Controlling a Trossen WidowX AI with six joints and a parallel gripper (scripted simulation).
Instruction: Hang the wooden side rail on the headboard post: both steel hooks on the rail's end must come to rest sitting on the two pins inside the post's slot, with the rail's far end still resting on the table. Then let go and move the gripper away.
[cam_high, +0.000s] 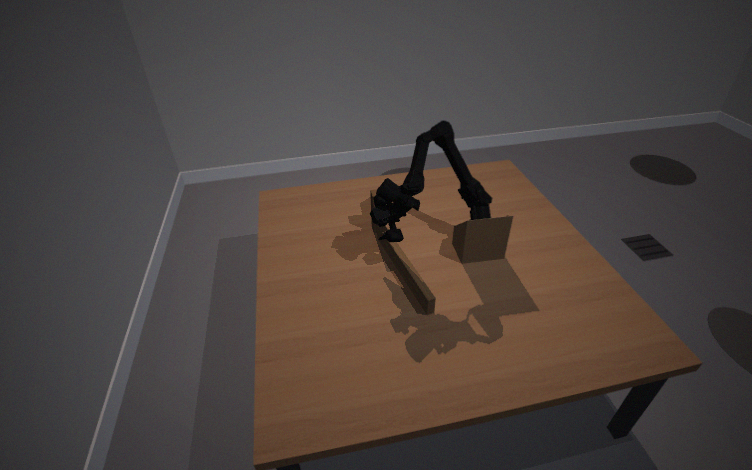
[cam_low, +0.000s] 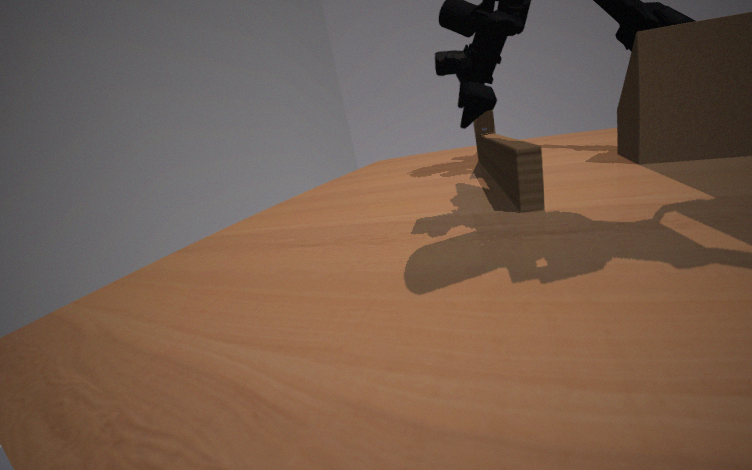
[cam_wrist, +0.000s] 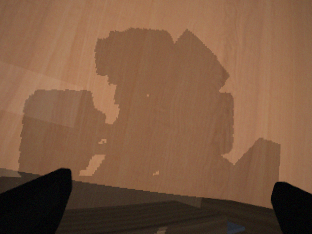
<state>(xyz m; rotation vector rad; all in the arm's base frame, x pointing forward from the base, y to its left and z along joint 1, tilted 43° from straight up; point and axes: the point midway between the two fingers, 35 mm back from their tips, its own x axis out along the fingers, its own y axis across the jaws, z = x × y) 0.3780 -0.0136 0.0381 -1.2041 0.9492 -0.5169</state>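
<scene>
The wooden rail (cam_high: 407, 271) (cam_low: 529, 180) lies on edge on the table, its far end close to the upright headboard post (cam_high: 372, 200) (cam_low: 484, 120). A small bluish steel spot shows where they meet in the exterior view; whether the hooks sit on the pins cannot be told. My gripper (cam_high: 384, 227) (cam_low: 466, 117) (cam_wrist: 174, 186) is wide open and empty, above the rail near the post. Its arm hides much of the post in the top view. In the wrist view dark wood crosses the bottom edge between the fingers, with a blue-grey steel piece (cam_wrist: 235, 228).
A brown box-like block (cam_high: 484, 241) (cam_low: 693, 94) stands on the table (cam_high: 332, 360) (cam_low: 277, 332) to the right of the rail, in front of the arm's base. Shadows of the arm fall on both sides of the rail.
</scene>
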